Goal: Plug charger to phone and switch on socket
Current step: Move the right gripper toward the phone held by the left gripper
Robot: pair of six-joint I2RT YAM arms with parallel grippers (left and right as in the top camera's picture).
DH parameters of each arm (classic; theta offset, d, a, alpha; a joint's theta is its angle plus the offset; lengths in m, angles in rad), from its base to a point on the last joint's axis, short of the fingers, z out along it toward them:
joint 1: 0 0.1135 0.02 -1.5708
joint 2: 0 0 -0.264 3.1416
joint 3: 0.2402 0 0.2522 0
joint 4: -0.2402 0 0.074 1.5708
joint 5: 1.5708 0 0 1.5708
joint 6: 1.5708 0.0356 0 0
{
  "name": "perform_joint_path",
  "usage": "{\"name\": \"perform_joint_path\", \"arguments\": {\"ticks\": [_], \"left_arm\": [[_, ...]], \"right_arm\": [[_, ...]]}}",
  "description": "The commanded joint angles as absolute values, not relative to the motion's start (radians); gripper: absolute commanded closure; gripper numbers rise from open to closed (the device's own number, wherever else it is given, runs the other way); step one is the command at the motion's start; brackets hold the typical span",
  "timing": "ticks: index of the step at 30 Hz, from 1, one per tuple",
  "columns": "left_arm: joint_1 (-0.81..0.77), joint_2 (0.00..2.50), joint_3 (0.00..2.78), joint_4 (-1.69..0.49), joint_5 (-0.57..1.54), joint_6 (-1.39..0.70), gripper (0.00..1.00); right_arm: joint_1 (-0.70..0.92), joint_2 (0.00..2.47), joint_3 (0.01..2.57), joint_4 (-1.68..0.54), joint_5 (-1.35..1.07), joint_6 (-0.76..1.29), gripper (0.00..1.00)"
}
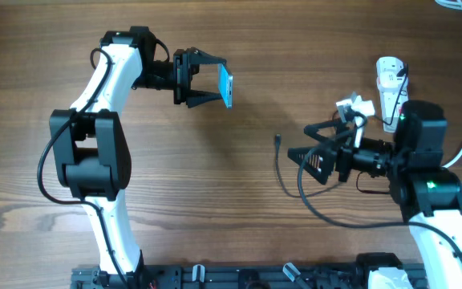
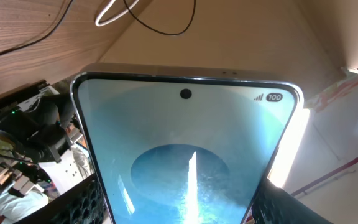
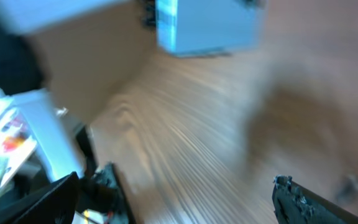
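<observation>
Left pincer [image 1: 212, 87] clamps the glossy cyan rectangular phone [image 1: 226, 86]; right pincer [image 1: 305, 156] is spread, empty, over the woodgrain desk [image 1: 215, 201], near the thin black charger [image 1: 277, 144].

We see a brown wooden table [image 1: 239, 88] with grain running left to right and a soft sheen of light across its middle. A black rail [image 1: 239, 277] lines its near edge. In the left wrist view, a plain beige surface [image 2: 260, 37] rises beyond the wood.
</observation>
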State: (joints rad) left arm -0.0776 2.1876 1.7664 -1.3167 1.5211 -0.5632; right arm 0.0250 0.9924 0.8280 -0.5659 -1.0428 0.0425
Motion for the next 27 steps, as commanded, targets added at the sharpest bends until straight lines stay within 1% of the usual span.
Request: {"name": "perform_joint_path", "arguments": {"ticks": [1, 4, 6, 7, 8, 11, 14, 18, 23, 27], "left_arm": [[-0.081, 2.141, 1.789, -1.318, 1.577, -0.566, 0.31], [-0.083, 2.141, 1.789, -1.318, 1.577, -0.566, 0.31], [-0.083, 2.141, 1.789, -1.318, 1.577, -0.566, 0.31], [-0.083, 2.141, 1.789, -1.318, 1.577, -0.566, 0.31], [-0.083, 2.141, 1.789, -1.318, 1.577, -0.566, 0.31], [-0.083, 2.141, 1.789, -1.318, 1.577, -0.566, 0.31], [-0.083, 2.141, 1.789, -1.319, 1.577, -0.566, 0.31], [-0.083, 2.141, 1.789, -1.319, 1.577, -0.566, 0.31], [-0.083, 2.141, 1.789, -1.319, 1.577, -0.566, 0.31], [-0.083, 2.141, 1.789, -1.318, 1.577, -0.566, 0.31]], "right_arm": [[0.059, 0.987, 0.870, -0.691, -0.610, 0.158, 0.00], [0.065, 0.999, 0.933, -0.863, -0.323, 0.222, 0.00], [0.065, 1.012, 0.984, -0.968, -0.217, 0.247, 0.00], [0.065, 1.015, 1.001, -0.990, -0.219, 0.247, 0.00], [0.065, 1.013, 1.010, -0.987, -0.280, 0.270, 0.00], [0.065, 1.003, 1.011, -0.949, -0.443, 0.409, 0.00], [0.065, 1.014, 1.011, -0.928, -0.548, 0.332, 0.00], [0.065, 1.016, 1.011, -0.936, -0.547, 0.339, 0.00], [0.067, 1.016, 1.011, -0.983, -0.536, 0.263, 0.00], [0.075, 1.016, 1.011, -1.019, -0.490, 0.260, 0.00]]}}
